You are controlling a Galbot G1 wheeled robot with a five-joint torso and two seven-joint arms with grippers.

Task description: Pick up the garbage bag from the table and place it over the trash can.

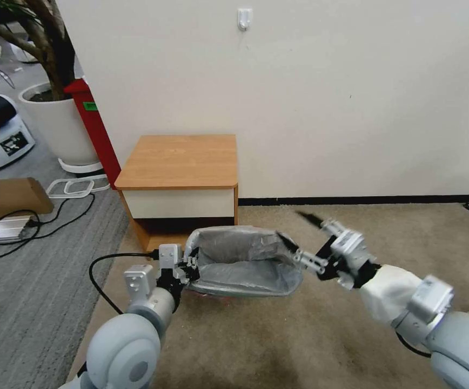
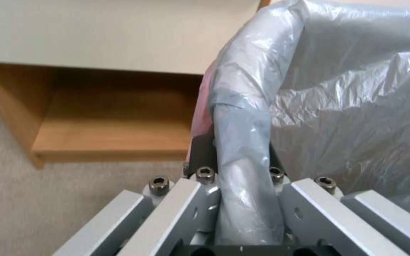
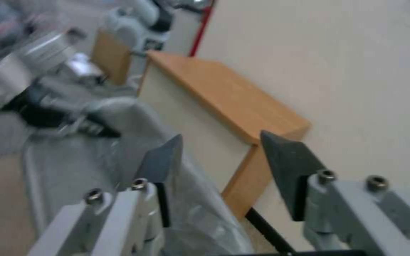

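Observation:
The grey garbage bag is spread open over the trash can, which is hidden beneath it. The bin's rolled rim bulges under the plastic, and the pinkish-red band hangs at the front. My left gripper is shut on the bag-covered left rim; in the left wrist view that gripper straddles the wrapped rim of the bag. My right gripper stands open just off the bag's right edge, holding nothing. In the right wrist view its fingers are spread above the bag. The table stands just behind.
A red cabinet and a white plant pot stand left of the table. On the grey floor at the left lie a cardboard box and cables. Open carpet lies to the right, and the wall is close behind.

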